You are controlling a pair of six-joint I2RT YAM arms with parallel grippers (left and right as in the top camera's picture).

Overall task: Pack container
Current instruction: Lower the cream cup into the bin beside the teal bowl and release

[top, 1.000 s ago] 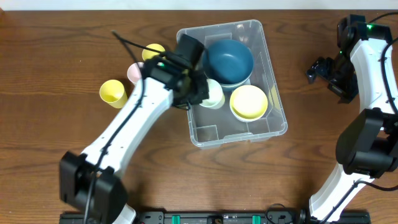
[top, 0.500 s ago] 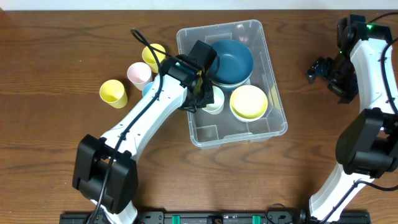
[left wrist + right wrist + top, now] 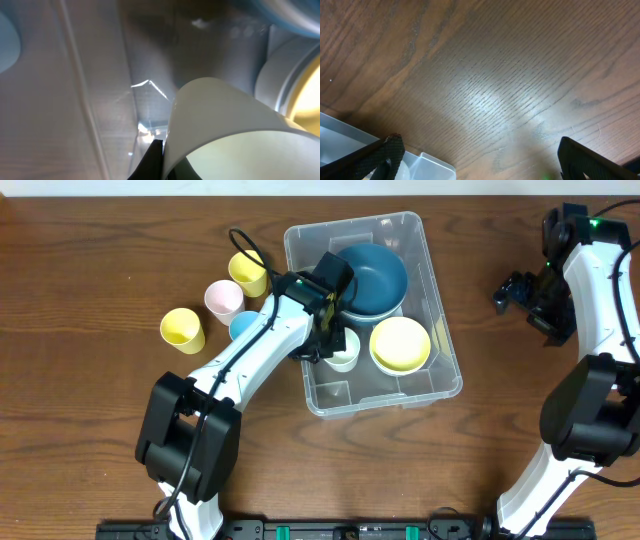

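The container (image 3: 352,225) is a clear bin in the middle of the table, holding a dark blue bowl (image 3: 372,277) and a yellow bowl (image 3: 400,345). My left gripper (image 3: 336,340) reaches inside it, shut on the rim of a pale green cup (image 3: 344,354) between the bowls and the bin's left wall. In the left wrist view the cup (image 3: 225,130) fills the lower right, pinched by my left gripper (image 3: 162,152), and the container (image 3: 100,100) shows behind it. My right gripper (image 3: 514,290) hangs open over bare wood to the right of the bin; the wrist view shows the right gripper (image 3: 485,167) empty.
Several cups stand left of the bin: yellow (image 3: 247,270), pink (image 3: 224,300), blue (image 3: 243,328) and another yellow (image 3: 182,330). The container's corner (image 3: 345,145) shows in the right wrist view.
My left arm has lowered the pale green cup into the bin. The right arm has not moved.
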